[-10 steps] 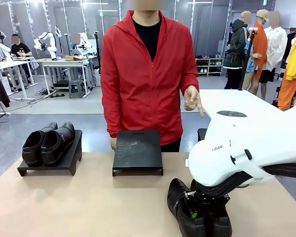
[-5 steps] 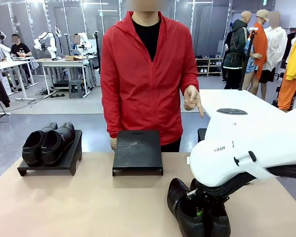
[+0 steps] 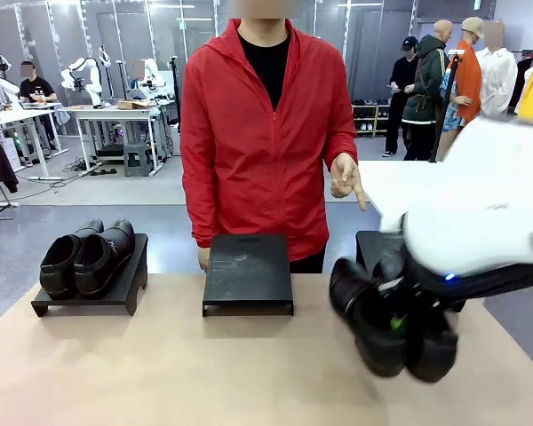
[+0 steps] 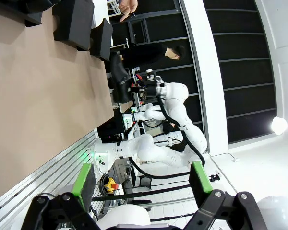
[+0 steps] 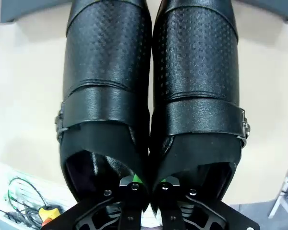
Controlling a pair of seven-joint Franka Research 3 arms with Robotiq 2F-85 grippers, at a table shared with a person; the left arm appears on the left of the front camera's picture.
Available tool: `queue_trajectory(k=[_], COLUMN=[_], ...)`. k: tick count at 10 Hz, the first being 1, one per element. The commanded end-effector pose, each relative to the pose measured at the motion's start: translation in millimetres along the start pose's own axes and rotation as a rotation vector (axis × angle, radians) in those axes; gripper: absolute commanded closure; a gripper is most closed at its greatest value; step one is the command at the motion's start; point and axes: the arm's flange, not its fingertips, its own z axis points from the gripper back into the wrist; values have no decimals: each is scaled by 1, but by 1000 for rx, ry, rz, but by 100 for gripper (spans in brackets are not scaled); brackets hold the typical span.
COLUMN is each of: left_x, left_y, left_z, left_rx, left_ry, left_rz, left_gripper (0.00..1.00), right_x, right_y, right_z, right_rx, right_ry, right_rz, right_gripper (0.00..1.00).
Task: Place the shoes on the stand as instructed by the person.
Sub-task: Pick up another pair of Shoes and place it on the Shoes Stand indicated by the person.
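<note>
On the left stand (image 3: 124, 288), one pair of shoes (image 3: 87, 257); middle stand (image 3: 248, 271) bare. Right gripper (image 5: 149, 186) pinches the second pair (image 3: 391, 328) by the adjoining inner collars, lifted above the table (image 3: 160, 373), toes pointing toward the stands. Left gripper (image 4: 141, 179) spread, off the table edge.

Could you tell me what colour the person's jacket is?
Red jacket, clearest in the front view.

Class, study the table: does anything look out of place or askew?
Nothing looks damaged or spilled. One pair of glossy black leather shoes hangs tilted above the tan table, pinched by the right gripper; the other pair sits neatly on its black stand.
</note>
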Motion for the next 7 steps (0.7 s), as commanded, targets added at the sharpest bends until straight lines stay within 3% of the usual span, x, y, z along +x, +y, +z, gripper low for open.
queue_trajectory(k=[1,4,6,7], left_x=[-2,-2,-2,-2], left_y=[-2,-2,-2,-2], left_z=[1,1,1,1], left_rx=[-16,-16,-16,-16], left_ry=[6,6,6,6], left_rz=[-20,-20,-20,-20], left_gripper=[0,0,0,0], right_x=[-10,-1,-10,5], right_y=[-39,-81,-85,-83], right_z=[29,55,52,62], right_rx=[-35,-20,52,-26], right_ry=[-121,-181,-224,-155], right_rz=[38,33,39,19], right_gripper=[100,100,100,100])
